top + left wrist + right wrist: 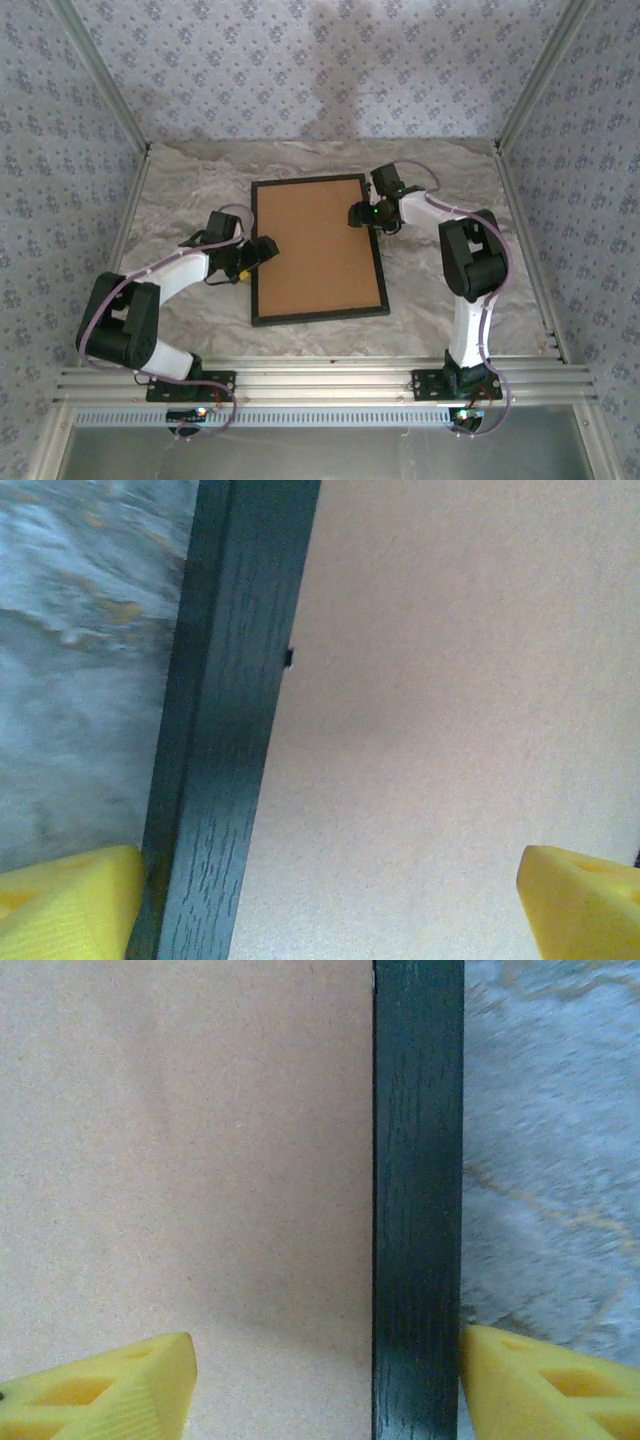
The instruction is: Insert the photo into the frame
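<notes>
I see a black wood-grained frame [418, 1200], a plain tan board [318, 245], a grey-veined marble table [190, 180], yellow fingertips [100, 1390] and blue floral-print walls [320, 60].

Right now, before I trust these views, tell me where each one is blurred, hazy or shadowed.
Top external: pale, washed-out light, a dim shadow on the back wall. Left wrist: the frame grain is crisp, the table beside it smeared. Right wrist: frame grain sharp, table soft; the backing board shows no glare.
</notes>
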You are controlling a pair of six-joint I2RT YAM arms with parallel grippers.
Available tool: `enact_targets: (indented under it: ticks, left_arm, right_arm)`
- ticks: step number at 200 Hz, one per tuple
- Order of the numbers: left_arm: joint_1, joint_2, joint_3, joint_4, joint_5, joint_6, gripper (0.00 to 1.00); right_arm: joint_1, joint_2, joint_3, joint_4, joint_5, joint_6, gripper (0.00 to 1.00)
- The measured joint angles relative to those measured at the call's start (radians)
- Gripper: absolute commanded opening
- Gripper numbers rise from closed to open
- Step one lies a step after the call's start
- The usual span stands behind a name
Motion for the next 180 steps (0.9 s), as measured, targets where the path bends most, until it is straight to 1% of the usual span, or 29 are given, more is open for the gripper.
enact_targets:
  ticks: [19,40,67,96,135,158,180]
  left_arm:
    - [0.05,-0.003,0.055,-0.063,-0.079,0.066,0.96]
    - [0.107,0.008,0.138,-0.093,-0.16,0.127,0.95]
    - [0.124,0.075,0.26,-0.098,-0.242,0.193,0.91]
    - [0.123,0.174,0.349,-0.104,-0.259,0.247,0.87]
    - [0.12,0.288,0.415,-0.138,-0.255,0.293,0.81]
    - [0.1,0.349,0.459,-0.154,-0.252,0.311,0.75]
    - [0.072,0.386,0.48,-0.16,-0.252,0.319,0.66]
  right_arm:
    - [0.008,-0.016,0.0,-0.02,-0.005,0.0,0.71]
    - [-0.004,-0.06,0.001,-0.039,-0.011,0.0,0.71]
    - [-0.032,-0.108,0.036,-0.076,-0.011,-0.002,0.71]
    - [-0.077,-0.112,0.099,-0.104,-0.011,-0.008,0.72]
    - [-0.155,-0.087,0.155,-0.116,-0.03,-0.011,0.72]
    - [-0.188,-0.04,0.193,-0.122,-0.048,-0.011,0.7]
    - [-0.201,0.032,0.258,-0.144,-0.052,-0.016,0.65]
